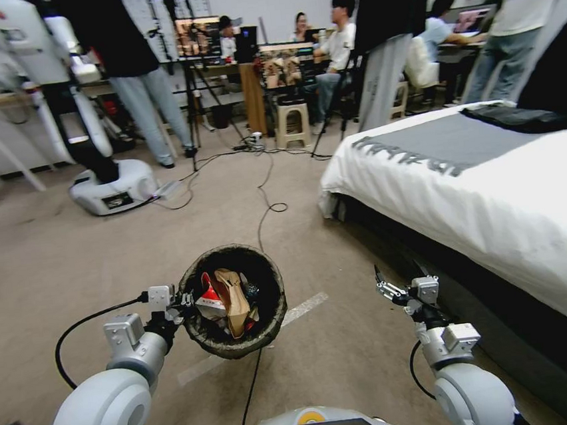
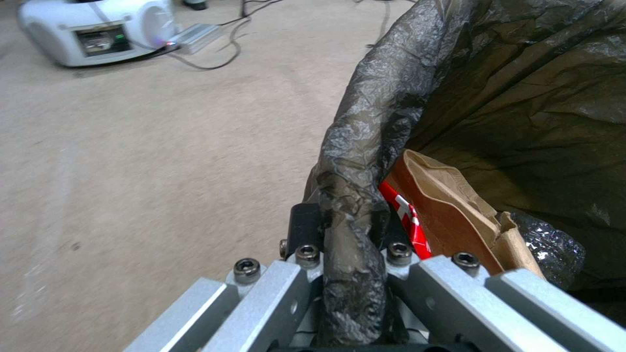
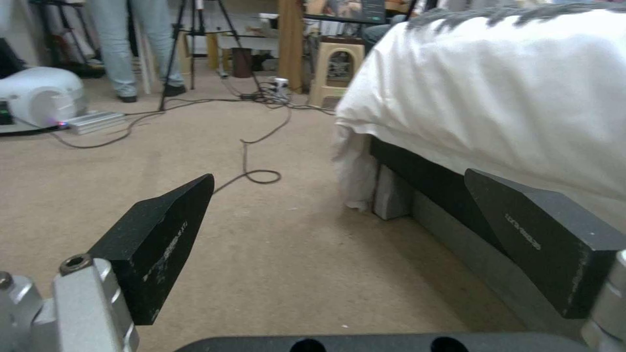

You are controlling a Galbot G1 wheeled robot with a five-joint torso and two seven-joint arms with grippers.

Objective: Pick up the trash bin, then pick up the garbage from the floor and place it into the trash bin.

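The trash bin (image 1: 233, 301) hangs off the floor (image 1: 54, 261) in front of the robot, held at its rim by the left pincer (image 1: 184, 302), which is clamped on the bag-covered edge at the bin's left side. Inside lie pieces of garbage: a flat brown paper bag (image 1: 233, 301) standing on edge, a red-and-white packet (image 1: 210, 301) just beside it toward the left pincer, and something dark and shiny at the far side.

The left wrist view shows the grip close up: the rim (image 2: 355, 195) with its dark crinkled bag runs between the two fingers (image 2: 305, 230), one outside the wall and one inside. The brown paper bag (image 2: 457, 210) and the red-and-white packet (image 2: 404, 215) lean against the inner wall right by the inside finger, with a shiny wrapper (image 2: 547, 249) beyond them.

The right pincer (image 1: 385, 283) is held low at the robot's right with its jaws spread wide and nothing between them. The right wrist view shows its dark fingertips (image 3: 156, 239) apart over bare carpet, close to the bed (image 3: 496, 98), whose dark base runs along that side.

Ahead, the carpet is open between the bed and a white robot base (image 1: 110, 186) on the left. A black cable (image 1: 265, 194) trails across it, and a pale tape line (image 1: 306, 307) passes under the bin.
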